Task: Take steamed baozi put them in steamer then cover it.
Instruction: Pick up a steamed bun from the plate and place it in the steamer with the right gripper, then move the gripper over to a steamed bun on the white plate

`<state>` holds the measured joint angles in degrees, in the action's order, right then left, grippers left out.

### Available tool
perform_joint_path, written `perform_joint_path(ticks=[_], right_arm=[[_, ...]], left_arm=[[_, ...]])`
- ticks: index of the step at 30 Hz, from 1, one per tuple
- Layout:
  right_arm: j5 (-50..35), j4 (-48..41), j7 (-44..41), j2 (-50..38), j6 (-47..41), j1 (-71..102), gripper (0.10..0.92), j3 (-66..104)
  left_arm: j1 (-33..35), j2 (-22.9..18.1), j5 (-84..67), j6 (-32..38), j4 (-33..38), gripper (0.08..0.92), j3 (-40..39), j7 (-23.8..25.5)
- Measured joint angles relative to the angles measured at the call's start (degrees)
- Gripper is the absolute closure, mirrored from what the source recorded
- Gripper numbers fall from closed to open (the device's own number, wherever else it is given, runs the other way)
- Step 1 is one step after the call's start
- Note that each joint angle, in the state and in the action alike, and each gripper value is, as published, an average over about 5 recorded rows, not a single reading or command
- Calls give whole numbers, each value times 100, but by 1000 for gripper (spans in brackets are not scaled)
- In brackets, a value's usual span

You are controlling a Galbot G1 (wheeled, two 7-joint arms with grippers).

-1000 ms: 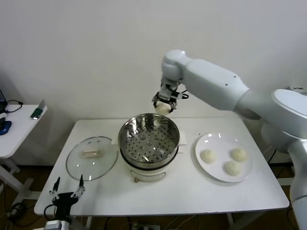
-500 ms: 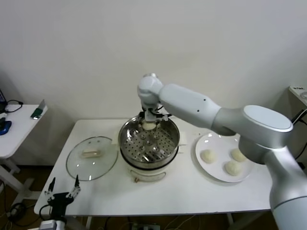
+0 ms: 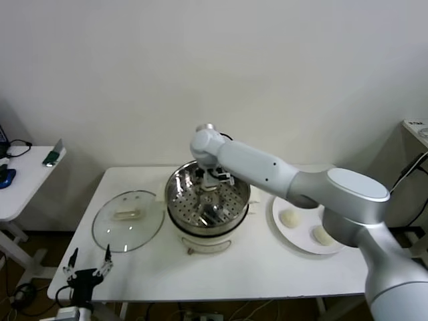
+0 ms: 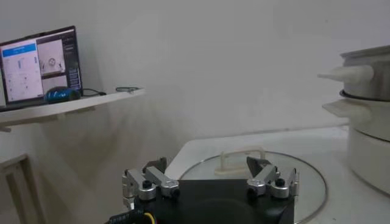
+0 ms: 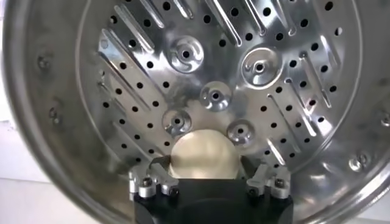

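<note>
I am holding the right end effector (image 5: 210, 182) low inside the steamer (image 3: 175, 189), toward its far wall. In the right wrist view its fingers (image 5: 145, 184) are standing spread, one either side of a bun (image 5: 202, 156) that is sitting on the perforated floor; they look clear of the dough, so I am judging the bun as let go, not gripped. Two more baozi (image 3: 289, 218) are showing on the plate (image 3: 276, 200) just to the right of the steamer, with the arm hiding part of that plate, so any others there I cannot confirm. The cover (image 3: 128, 220) is lying flat on the surface (image 3: 261, 267) to the left of the steamer. The left end effector (image 3: 87, 274) is waiting off the near left corner, well away from the steamer, its fingers wide and holding nothing.

What I am worrying about: if the soft dough is clinging to a finger, lifting out could drag the bun up or roll it across the floor. The steel wall is also close to the wrist, so a careless retreat could knock the basket on its base.
</note>
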<state>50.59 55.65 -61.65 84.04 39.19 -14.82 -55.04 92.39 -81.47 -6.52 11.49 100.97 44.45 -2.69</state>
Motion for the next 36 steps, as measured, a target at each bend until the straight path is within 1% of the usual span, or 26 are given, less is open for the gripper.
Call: perform_joint_path(ticks=[4,8,12,16,20,24,27,31,36], right_arm=[[-80,97,-58,-65,-1,-34,203,-7],[-414,247,-206,-188,-52,-196,202,-62],[-966,383,-384,-366,-169,-483,203,-154],[-1830,511,-466,-632,-447,-879,203,-349],[-3015,672,-346,-1039,-1026,-1376,203,-785],[-4189,793,-254,-1562,-1796,-1788,203,-1252],[-4918,830,-230,-1977,-2376,-1953,203,-1502],[-5613,856,-228,-2542,-3081,-1965,203,-1664],[-6034,834,-231,-3195,-3738,-1624,203,-1604]], left_arm=[[10,-10,10,-15,33,177,23,0],[28,-13,20,-43,86,177,53,0],[46,-21,42,-62,133,177,64,0],[77,-45,75,-72,179,177,61,0],[110,-56,92,-86,245,177,59,0],[130,-61,97,-98,317,177,52,0],[137,-71,106,-101,358,177,31,0],[156,-96,129,-102,411,177,1,0],[206,-137,179,-107,486,177,-18,0]])
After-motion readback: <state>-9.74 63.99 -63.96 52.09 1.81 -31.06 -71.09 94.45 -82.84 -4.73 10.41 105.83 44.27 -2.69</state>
